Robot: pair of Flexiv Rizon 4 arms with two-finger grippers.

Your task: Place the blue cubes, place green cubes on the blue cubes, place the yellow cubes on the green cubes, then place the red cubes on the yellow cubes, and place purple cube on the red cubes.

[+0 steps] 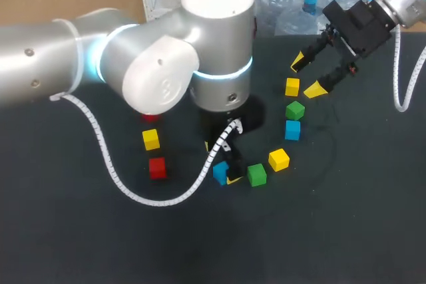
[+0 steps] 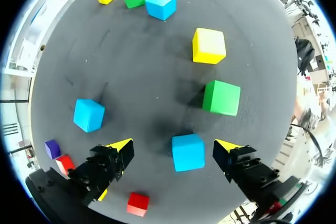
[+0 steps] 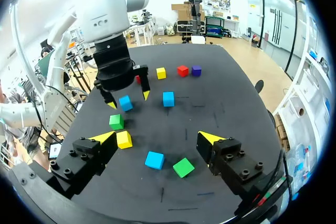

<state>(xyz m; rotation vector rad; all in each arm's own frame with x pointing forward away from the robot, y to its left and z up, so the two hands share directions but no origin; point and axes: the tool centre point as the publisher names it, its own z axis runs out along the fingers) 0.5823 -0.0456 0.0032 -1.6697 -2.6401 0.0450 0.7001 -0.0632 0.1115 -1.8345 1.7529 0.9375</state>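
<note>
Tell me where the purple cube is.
Right wrist view: the purple cube sits near the table's far edge, close beside a red cube, beyond the left gripper. The head view does not show it.

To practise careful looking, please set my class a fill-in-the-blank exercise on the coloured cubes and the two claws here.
The left claw straddles one small cube, coloured ___.
The right claw hangs ___, holding nothing.
Ahead of the left claw, beyond a small green cube, lies a neighbour cube coloured ___.
Missing words: blue, open, yellow.
</note>
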